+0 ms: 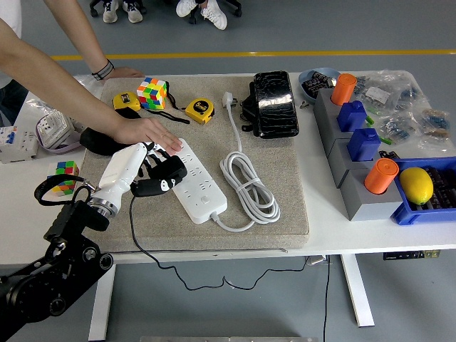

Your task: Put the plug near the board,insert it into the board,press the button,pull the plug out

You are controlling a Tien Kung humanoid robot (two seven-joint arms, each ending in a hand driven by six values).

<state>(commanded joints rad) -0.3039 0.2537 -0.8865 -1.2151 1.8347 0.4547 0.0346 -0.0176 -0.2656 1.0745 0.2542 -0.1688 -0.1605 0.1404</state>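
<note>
Presently the left hand point(146, 169) has its fingers curled around the black plug point(165, 178), at the power strip's point(200, 187) nine o'clock edge. A person's hand point(148, 132) steadies the strip. Plug looks rigid, light; grip its body, not the limp cord point(153, 260).

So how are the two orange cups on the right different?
The far orange plastic cup sits at the back end of the grey block holder, beside the blue bowl; the near orange plastic cup sits at the front end, beside the yellow lemon. The near one shows larger, being closer to the camera. Both are orange, round and upright.
</note>
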